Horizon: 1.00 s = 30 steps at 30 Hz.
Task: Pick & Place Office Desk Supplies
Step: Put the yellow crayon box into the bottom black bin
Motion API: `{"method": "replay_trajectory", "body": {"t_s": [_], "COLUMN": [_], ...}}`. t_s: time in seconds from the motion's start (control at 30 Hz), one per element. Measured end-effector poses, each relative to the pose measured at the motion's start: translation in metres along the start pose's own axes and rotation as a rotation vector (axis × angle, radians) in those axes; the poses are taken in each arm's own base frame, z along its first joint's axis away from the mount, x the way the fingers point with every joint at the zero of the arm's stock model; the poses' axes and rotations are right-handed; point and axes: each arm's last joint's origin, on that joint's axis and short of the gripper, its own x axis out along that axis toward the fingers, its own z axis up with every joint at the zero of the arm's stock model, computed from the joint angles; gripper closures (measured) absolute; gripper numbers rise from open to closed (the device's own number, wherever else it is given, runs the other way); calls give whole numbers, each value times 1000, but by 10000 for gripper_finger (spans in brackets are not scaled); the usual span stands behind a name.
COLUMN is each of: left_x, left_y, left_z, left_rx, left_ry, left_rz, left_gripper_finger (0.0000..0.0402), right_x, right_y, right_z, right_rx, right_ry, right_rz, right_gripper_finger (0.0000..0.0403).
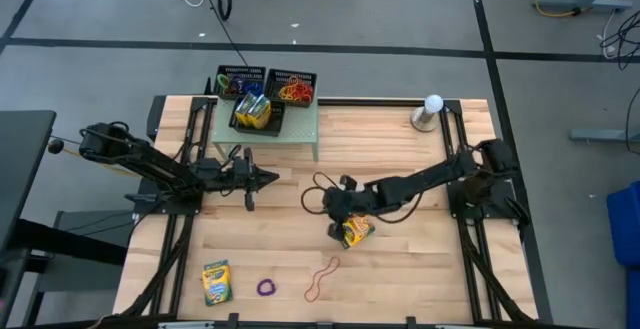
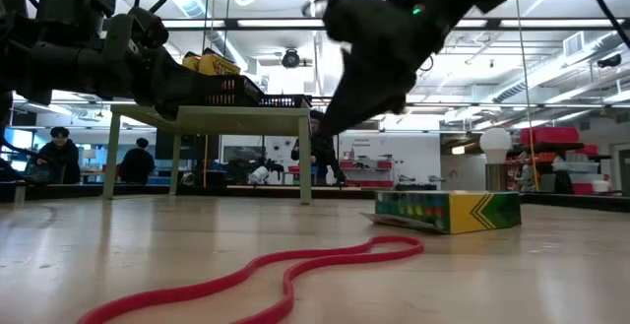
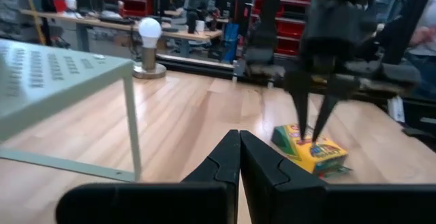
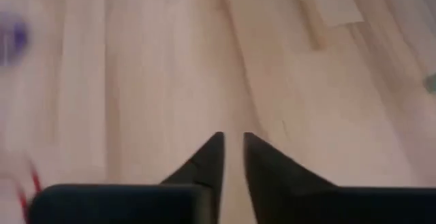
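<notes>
Right pincer (image 1: 338, 231), two loose crayon boxes (image 1: 357, 231)

A pale green stand (image 1: 300, 129) sits on the wooden worktop (image 1: 420, 259), beyond the left tool and just to its side. Two black mesh trays (image 1: 290, 77) rest side by side along its far edge. A white ball-topped grey stand (image 1: 430, 111) is at the worktop's far corner, well beyond the right tool. In the room behind, people (image 2: 61, 152) stand among desks and red shelving (image 2: 551, 142).
</notes>
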Motion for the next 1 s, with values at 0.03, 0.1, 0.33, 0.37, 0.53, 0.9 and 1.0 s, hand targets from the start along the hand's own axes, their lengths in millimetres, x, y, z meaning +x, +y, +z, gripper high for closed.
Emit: {"method": "replay_trajectory", "body": {"t_s": [0.03,0.1,0.33,0.37,0.53,0.9,1.0], "left_x": [0,0,5,5,5,7,7], "left_y": [0,-1,-2,-2,-2,-2,-2], "left_z": [0,0,4,4,3,-1,-1], "left_rx": [-4,-3,34,36,45,61,60], "left_ry": [4,4,-13,-14,-7,19,17], "left_rz": [-10,-16,-18,-18,-15,-13,-13], "left_gripper_finger": [388,388,388,388,388,388,388], "right_x": [-5,-13,-7,-5,-1,43,44], "right_y": [-1,-1,-10,-14,-33,-42,-38], "right_z": [0,-6,-28,-28,-19,-34,-32], "right_rx": [-85,-258,-508,-495,-398,-284,-278], "right_ry": [23,90,338,351,360,433,403], "right_rz": [4,-5,60,83,221,464,509], "right_gripper_finger": [336,300,190,181,181,217,242]}}
